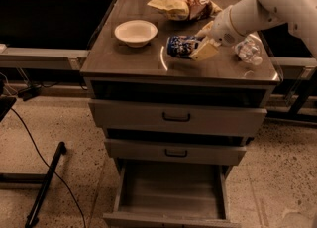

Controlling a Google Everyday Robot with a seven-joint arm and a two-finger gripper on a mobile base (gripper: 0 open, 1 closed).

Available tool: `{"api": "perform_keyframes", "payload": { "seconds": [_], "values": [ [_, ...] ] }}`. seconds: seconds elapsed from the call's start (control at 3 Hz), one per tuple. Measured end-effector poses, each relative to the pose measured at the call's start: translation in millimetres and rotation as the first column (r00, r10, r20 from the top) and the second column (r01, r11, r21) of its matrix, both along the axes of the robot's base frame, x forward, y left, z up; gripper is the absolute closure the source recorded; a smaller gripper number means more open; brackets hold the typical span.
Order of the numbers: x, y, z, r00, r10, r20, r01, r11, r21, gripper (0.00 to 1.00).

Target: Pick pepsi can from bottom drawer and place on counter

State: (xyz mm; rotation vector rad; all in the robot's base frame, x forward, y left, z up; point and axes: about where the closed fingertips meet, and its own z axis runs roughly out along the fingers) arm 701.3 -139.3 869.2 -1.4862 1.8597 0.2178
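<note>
Right, camera view, the only one; tool (199, 45) sits upper right of centre, over the table (129, 62), its two beige fingers closed on the right end of the pepsi can (181, 46); can is held on its side, long axis running left-right in the frame, low over the tabletop; can't tell whether it touches the surface or hangs just above; bottom drawer (171, 188) at lower centre stands pulled out w/ nothing visible inside, so the pick looks done and only the set-down is left, imo.

Risks from here:
1) Can is sideways, so if the tool lets go as is, it prob. rolls; direction would be toward the front edge or back toward the chip bag (181, 5) at upper centre; off the front it drops into the open drawer or onto the floor (64, 118); cause = round body, glossy top, no uprighting first.
2) Release from a height, if it isn't down yet, gives a bounce and the same result.
3) Water bottle (247, 51) lies just beside the wrist, near the right edge; a careless pull-back of the arm (267, 4) could knock it off.
4) White bowl (135, 32) to the left is apart from the can; low risk unless the can gets pushed leftward.
</note>
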Motion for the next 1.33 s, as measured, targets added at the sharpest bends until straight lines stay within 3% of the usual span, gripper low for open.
{"api": "perform_keyframes", "payload": {
  "seconds": [0.67,1.0,1.33],
  "values": [
    [4.1,-3.9,-20.7,0.9964,-0.039,-0.075,0.045,0.995,0.085,1.00],
    [4.2,-3.7,-21.7,0.9962,-0.039,-0.078,0.046,0.995,0.089,0.85],
    [4.2,-3.7,-21.7,0.9962,-0.039,-0.078,0.046,0.995,0.089,0.62]
  ]
}}
